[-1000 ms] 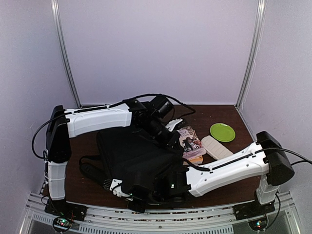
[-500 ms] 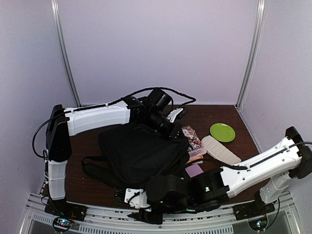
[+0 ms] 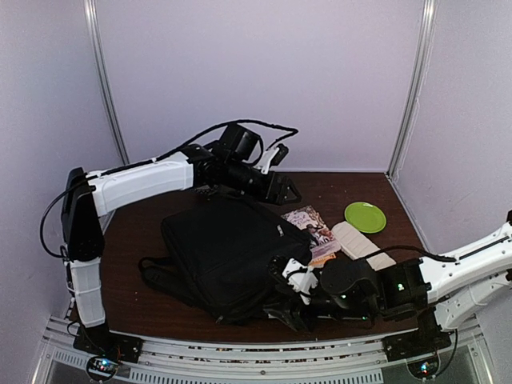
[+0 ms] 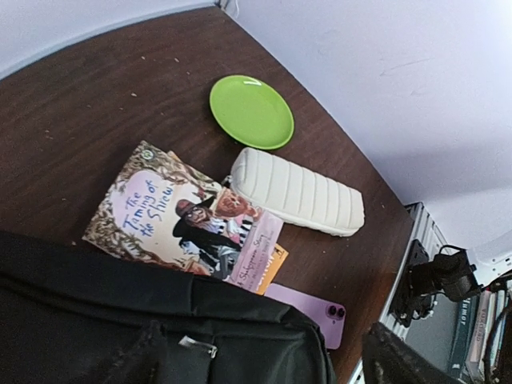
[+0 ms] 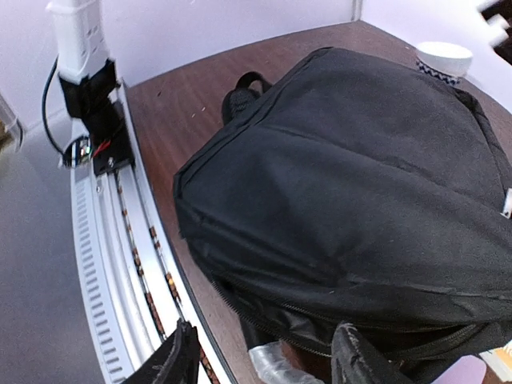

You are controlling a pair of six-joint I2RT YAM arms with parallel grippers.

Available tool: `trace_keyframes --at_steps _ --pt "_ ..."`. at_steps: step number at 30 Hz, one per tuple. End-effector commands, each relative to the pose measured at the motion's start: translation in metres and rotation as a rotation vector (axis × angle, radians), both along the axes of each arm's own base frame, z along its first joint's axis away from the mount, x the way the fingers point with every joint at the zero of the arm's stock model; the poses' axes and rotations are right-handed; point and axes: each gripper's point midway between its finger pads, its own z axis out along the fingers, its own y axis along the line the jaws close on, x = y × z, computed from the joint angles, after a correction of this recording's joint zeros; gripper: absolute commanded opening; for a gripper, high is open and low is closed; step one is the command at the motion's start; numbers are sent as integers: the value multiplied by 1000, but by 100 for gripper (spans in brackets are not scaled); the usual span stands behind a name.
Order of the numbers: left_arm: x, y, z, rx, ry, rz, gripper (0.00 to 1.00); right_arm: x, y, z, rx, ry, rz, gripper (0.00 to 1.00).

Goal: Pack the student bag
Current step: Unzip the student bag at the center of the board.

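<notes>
student bag (image 3: 228, 256): flat at centre of table (image 3: 132, 240), long axis about 10 to 4 o'clock | right gripper (image 5: 268, 364): the nearer one, at bag's 4 o'clock corner, jaws wide, apparently holding nothing | left gripper (image 3: 276, 190): raised over 1 o'clock edge, opening cannot be told
</notes>
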Motion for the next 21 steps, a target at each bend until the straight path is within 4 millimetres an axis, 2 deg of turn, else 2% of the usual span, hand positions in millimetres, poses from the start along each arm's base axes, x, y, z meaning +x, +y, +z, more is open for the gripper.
trace_keyframes --at_steps 1,3,6,11,15,19,21 --pt "-7 37 68 -55 -158 87 90 40 -9 38 223 87 -186 58" --pt "-12 62 77 -39 -198 150 93 55 -13 46 298 161 -254 61" --pt "-24 107 75 -11 -229 266 95 72 -19 50 385 277 -326 65" --pt "-66 172 43 22 -252 403 96 96 -32 32 454 463 -461 67" --pt "-102 193 12 62 -268 437 95 107 -51 18 487 535 -584 67" --pt "-127 203 -8 63 -274 460 93 113 -69 8 507 578 -686 67" --pt "-133 208 -18 66 -269 473 93 114 -72 5 519 610 -712 66"
